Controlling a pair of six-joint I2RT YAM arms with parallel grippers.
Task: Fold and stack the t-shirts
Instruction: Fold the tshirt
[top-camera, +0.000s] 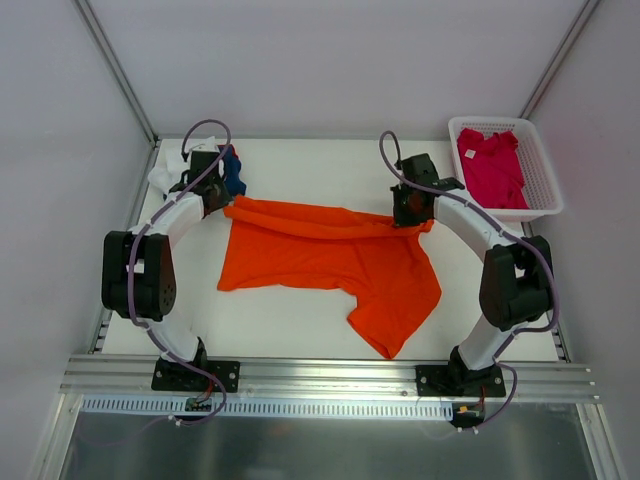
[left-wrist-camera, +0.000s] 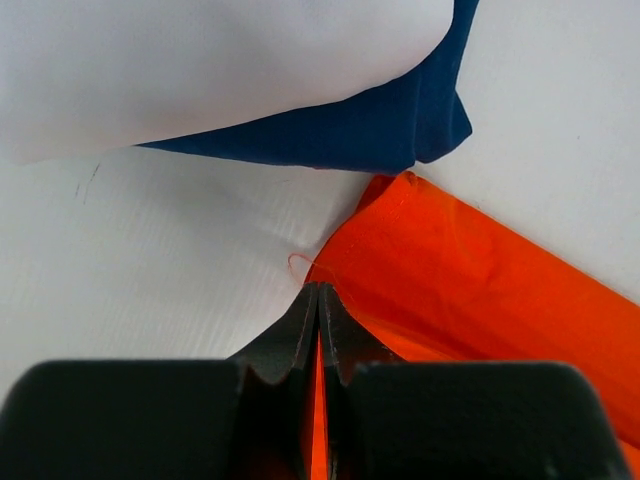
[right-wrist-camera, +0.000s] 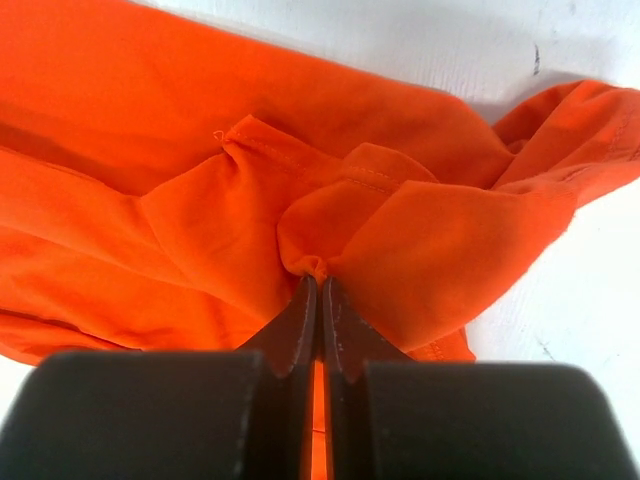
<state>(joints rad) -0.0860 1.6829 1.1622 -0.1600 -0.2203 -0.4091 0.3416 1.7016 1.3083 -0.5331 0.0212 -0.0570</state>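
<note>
An orange t-shirt (top-camera: 330, 262) lies spread across the middle of the table, its far edge pulled into a line between both grippers. My left gripper (top-camera: 222, 200) is shut on the shirt's far left corner (left-wrist-camera: 400, 250). My right gripper (top-camera: 408, 212) is shut on a bunched fold of the orange t-shirt (right-wrist-camera: 330, 225) at the far right. A navy blue t-shirt (top-camera: 233, 172) and a white t-shirt (top-camera: 163, 180) lie just behind the left gripper; in the left wrist view the navy t-shirt (left-wrist-camera: 340, 130) sits under the white t-shirt (left-wrist-camera: 200, 60). A crimson-pink t-shirt (top-camera: 492, 168) lies in the basket.
A white mesh basket (top-camera: 548, 185) stands at the far right corner of the table. White walls and metal frame posts close in the table on three sides. A metal rail (top-camera: 320, 372) runs along the near edge by the arm bases.
</note>
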